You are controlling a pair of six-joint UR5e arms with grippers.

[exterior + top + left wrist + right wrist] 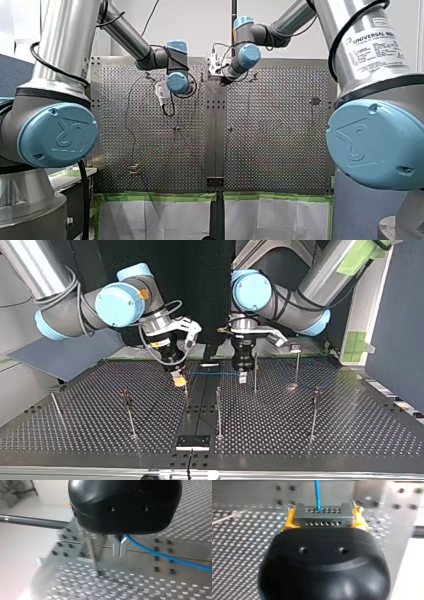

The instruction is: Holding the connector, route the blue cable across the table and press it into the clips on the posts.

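Going across the top view from its left: my right hand (178,380) points down at the tabletop (350,432) near the far edge, just left of the centre seam (200,400). In the right wrist view it is clamped on the connector (324,520), a grey block with rows of small holes. Yellow pads (287,522) grip the block on both sides, and the hand's black housing (324,567) covers its lower part. The blue cable (318,495) leaves a hole in the connector and runs straight out of the frame.

In the top view the cable shows only as a short, faint blue line low over the seam, between the two hands. Next comes my left hand (242,376), also pointing down, just right of the seam. I cannot tell whether it is open or closed. Its wrist view is partly filled by its own housing; the cable comes out from behind that and is cut off at the frame's edge.

Thin upright posts (218,410) stand spread over the tabletop, with one close beside each hand. Their clips are too small to make out. The widest gaps between posts lie toward the near edge and the two side edges. In the front view the arms' own joints partly hide both hands.
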